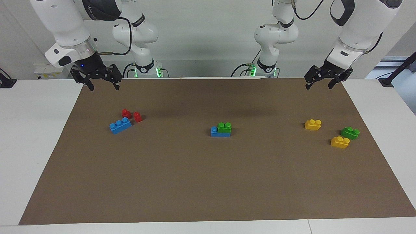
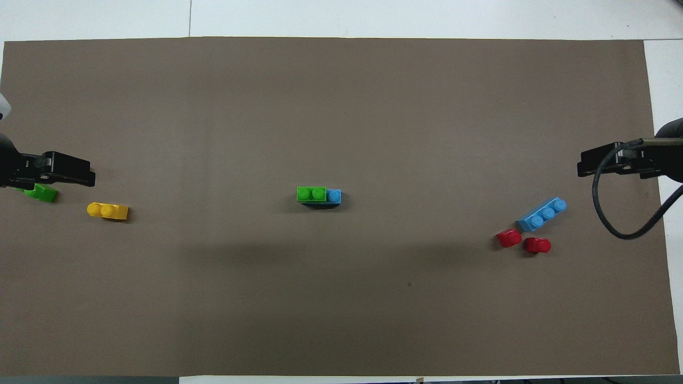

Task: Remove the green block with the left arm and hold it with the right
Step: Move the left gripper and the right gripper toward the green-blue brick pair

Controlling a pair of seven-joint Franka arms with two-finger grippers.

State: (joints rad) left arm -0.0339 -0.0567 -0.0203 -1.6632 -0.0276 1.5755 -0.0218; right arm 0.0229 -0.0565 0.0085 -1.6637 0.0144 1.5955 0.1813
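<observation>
A green block (image 1: 224, 127) sits pressed on one end of a blue brick (image 1: 219, 133) in the middle of the brown mat; the pair also shows in the overhead view, green block (image 2: 311, 193) on the blue brick (image 2: 334, 196). My left gripper (image 1: 319, 85) hangs open and empty above the middle of the mat's side at the left arm's end. In the overhead view it (image 2: 74, 170) partly covers a second green block (image 2: 42, 194). My right gripper (image 1: 103, 86) hangs open and empty above the middle of the mat's side at the right arm's end (image 2: 603, 162).
At the left arm's end lie the loose green block (image 1: 350, 133) and two yellow bricks (image 1: 313, 124) (image 1: 340, 142). At the right arm's end lie a long blue brick (image 1: 120, 125) and two small red pieces (image 1: 126, 113) (image 1: 138, 116).
</observation>
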